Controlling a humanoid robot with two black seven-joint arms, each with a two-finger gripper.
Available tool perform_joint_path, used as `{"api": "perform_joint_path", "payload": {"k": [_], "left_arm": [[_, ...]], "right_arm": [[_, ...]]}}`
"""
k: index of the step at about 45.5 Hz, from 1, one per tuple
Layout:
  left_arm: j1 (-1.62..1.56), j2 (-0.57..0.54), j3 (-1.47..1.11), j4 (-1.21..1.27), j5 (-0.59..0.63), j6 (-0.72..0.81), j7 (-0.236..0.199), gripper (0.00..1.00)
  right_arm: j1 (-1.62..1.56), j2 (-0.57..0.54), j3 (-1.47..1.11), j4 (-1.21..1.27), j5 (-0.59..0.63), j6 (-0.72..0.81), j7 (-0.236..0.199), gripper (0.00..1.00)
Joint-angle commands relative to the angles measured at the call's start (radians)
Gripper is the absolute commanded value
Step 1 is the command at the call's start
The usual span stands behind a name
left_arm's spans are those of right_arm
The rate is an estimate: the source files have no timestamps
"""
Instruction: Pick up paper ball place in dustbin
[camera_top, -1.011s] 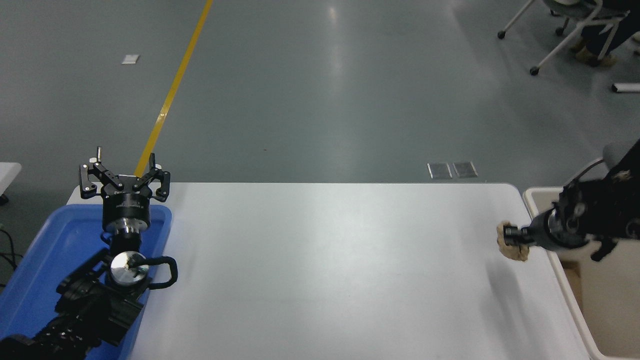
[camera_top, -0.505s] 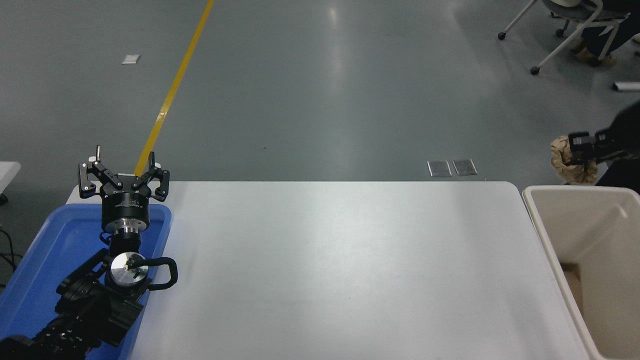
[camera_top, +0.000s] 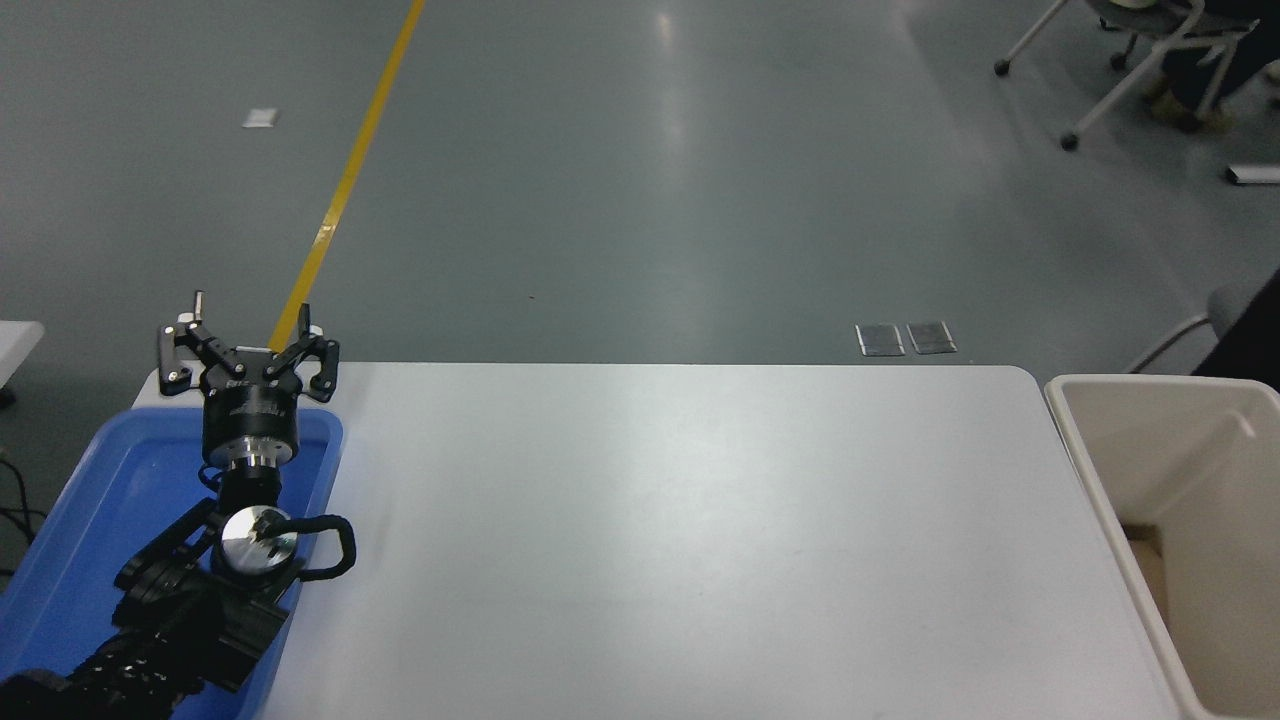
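Observation:
The cream-white dustbin (camera_top: 1072, 432) stands against the table's right end, with deep smooth walls. The paper ball is out of view. My right gripper is out of view too; no part of the right arm (camera_top: 1254, 338) shows at the right edge, above the bin's far rim. My left gripper (camera_top: 248, 335) is parked at the lower left over the blue tray, open and empty.
A shallow blue tray (camera_top: 90, 500) lies at the table's left end under the left arm. The white table (camera_top: 680, 540) spans the middle. A brown patch (camera_top: 1148, 565) shows low inside the bin. Wheeled chairs (camera_top: 1130, 60) stand on the floor at the top right.
The right gripper carried the paper ball from the table's right edge up behind the bin's far rim, then left the picture with it. The left arm has not moved.

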Motion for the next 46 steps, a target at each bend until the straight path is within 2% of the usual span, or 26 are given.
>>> {"api": "perform_joint_path", "payload": {"k": [1,5,12,17,24,28,33,46], "left_arm": [[0.001,0.0,0.0,0.0,0.0,0.0,0.0,0.99],[-0.001,0.0,0.0,0.0,0.0,0.001,0.0,0.99],[-0.001,0.0,0.0,0.0,0.0,0.0,-0.001,0.99],[-0.001,0.0,0.0,0.0,0.0,0.0,-0.001,0.99],[-0.001,0.0,0.0,0.0,0.0,0.001,-0.001,0.99],[0.001,0.0,0.0,0.0,0.0,0.001,-0.001,0.99],[0.001,0.0,0.0,0.0,0.0,0.0,-0.001,0.99],[0.001,0.0,0.0,0.0,0.0,0.001,-0.001,0.99]], "right_arm": [[-0.416,-0.096,0.102,-0.291,0.014,-0.266,0.048,0.0],[-0.632,-0.089,0.232,-0.357,0.052,-0.338,0.049,0.0],[-0.902,-0.063,0.479,-0.406,0.093,-0.375,0.046,0.0],[-1.074,0.012,0.597,-0.442,0.106,-0.467,0.04,0.0],[-1.303,0.193,0.695,-0.584,0.227,-0.544,0.038,0.0],[-1.375,0.268,0.711,-0.665,0.288,-0.545,0.038,0.0],[-1.422,0.315,0.744,-0.667,0.302,-0.554,0.038,0.0],[-1.466,0.351,0.792,-0.661,0.299,-0.57,0.038,0.0]]}}
